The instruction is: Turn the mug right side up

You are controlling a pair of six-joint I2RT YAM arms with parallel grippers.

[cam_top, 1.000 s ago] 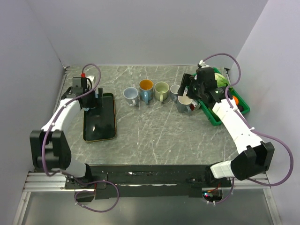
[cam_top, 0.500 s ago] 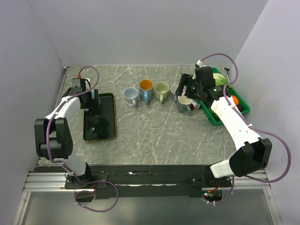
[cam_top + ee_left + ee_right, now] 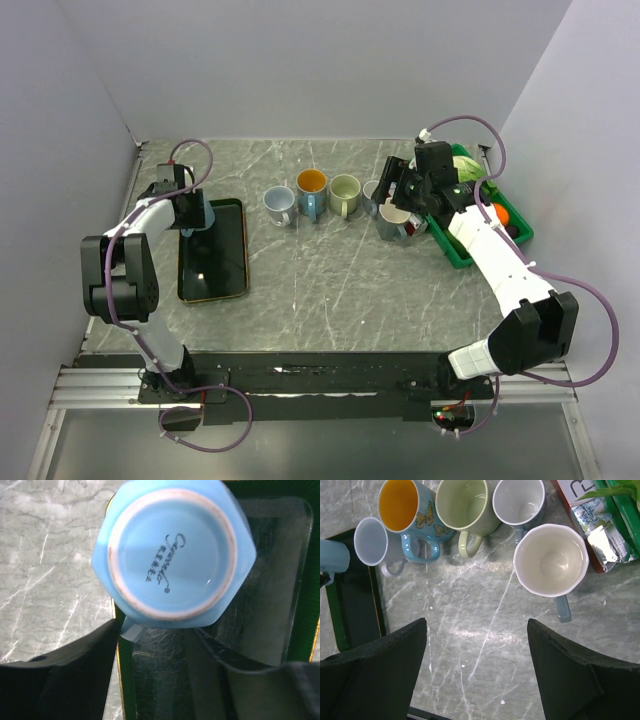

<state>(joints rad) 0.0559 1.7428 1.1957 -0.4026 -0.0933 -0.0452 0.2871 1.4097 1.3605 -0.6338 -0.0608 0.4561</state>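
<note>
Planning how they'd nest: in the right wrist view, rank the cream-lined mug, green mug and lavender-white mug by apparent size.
1. cream-lined mug, possibly just nearer the camera.
2. green mug.
3. lavender-white mug.

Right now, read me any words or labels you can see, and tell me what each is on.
"R", cut off by the frame: red-edged packet.
Cursive maker's stamp, too unclear to read: base of the upside-down light blue mug.
Silver foil packet: print too blurred.

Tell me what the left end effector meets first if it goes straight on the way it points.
Most likely the upside-down blue mug, standing on the tray just ahead of the left end effector; depth is unclear.
</note>
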